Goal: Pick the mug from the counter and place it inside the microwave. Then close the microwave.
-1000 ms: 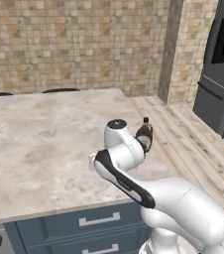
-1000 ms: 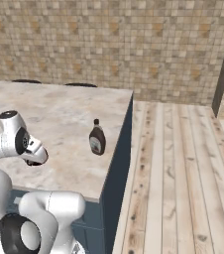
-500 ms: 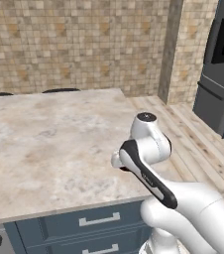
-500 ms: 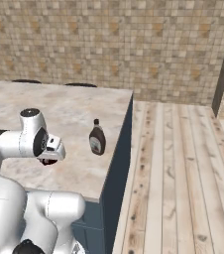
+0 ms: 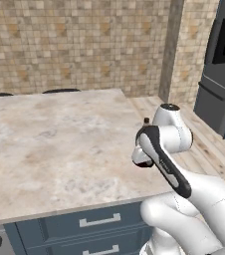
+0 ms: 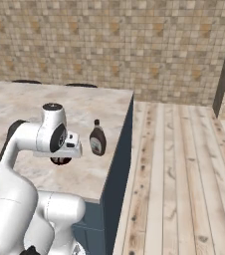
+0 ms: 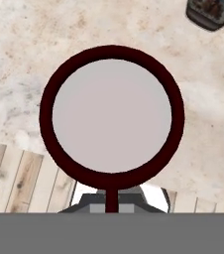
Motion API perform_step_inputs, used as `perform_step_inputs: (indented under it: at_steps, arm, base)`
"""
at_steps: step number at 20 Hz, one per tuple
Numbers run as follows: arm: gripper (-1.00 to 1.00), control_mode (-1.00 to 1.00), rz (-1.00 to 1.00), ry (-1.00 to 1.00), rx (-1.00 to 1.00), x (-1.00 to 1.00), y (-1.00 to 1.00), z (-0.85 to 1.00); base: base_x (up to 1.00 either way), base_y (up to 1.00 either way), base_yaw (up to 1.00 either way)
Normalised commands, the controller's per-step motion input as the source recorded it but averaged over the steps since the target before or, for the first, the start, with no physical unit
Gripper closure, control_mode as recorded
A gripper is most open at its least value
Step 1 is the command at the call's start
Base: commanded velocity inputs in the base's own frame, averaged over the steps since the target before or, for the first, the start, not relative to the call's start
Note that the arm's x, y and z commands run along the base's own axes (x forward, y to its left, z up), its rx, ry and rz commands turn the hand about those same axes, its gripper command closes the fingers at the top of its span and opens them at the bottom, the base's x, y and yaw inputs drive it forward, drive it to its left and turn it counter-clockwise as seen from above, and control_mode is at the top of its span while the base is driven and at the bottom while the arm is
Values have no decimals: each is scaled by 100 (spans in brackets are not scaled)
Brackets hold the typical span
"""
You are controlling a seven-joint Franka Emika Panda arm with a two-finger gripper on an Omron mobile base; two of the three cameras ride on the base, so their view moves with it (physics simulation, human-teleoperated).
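Mug [image 7: 112,118] seen straight down from hand cam, dark red rim, white inside, above counter [image 5: 50,149] near its edge. Gripper [image 6: 59,160] state: closed on the mug. Bottle [image 6: 97,140] stands just beside; its label too blurred to read.

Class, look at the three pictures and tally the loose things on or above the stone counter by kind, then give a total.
Mugs, dark red: 1 (the mug, seen from above in the hand view)
Bottles, brown: 1 (the syrup bottle, standing by the counter edge)
Total: 2
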Motion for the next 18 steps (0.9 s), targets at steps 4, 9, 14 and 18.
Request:
perform_step_inputs:
  at_steps: [4,9,14,18]
  arm:
    - [100,-100,0,2,0,0,-56,9]
    - [100,-100,0,0,0,0,-44,18]
    - [100,-100,0,0,0,0,-38,20]
    - [100,-100,-3,0,0,-2,-35,16]
  base:
    - [0,0,0]
    - [0,0,0]
    - [0,0,0]
    - [0,0,0]
